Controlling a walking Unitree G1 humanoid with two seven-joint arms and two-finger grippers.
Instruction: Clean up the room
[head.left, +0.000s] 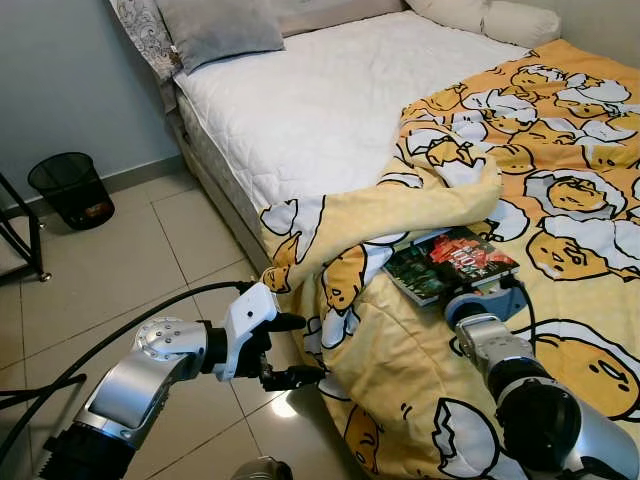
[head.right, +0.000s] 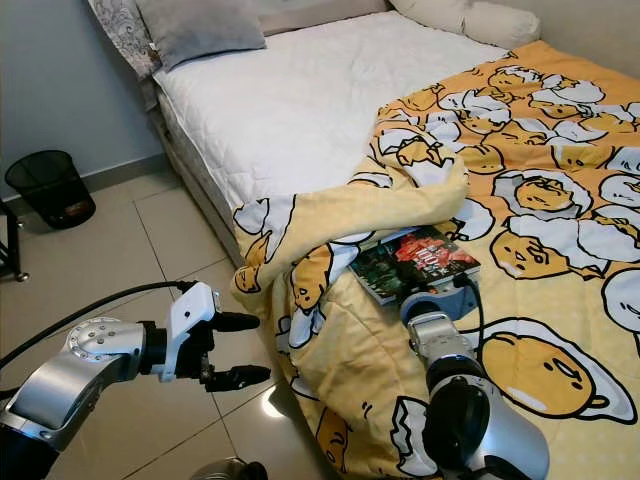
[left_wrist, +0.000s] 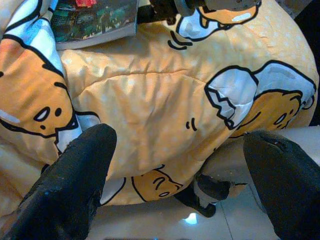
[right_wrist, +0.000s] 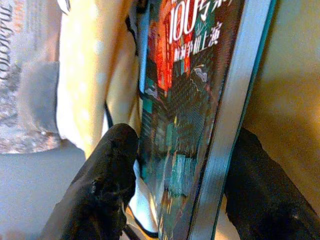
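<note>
My right gripper (right_wrist: 175, 190) has its open fingers either side of a dark glossy paperback book (head.left: 450, 262) lying on the yellow egg-print quilt (head.left: 560, 200) at the bed's edge. My left gripper (head.left: 292, 350), fingers spread, hovers over the beige floor tiles (head.left: 120, 270) beside the quilt's overhang.

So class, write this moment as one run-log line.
right gripper: fingers either side of book on yellow blanket | left gripper: open, empty, beside blanket's hanging edge | wastebasket: on floor by wall
</note>
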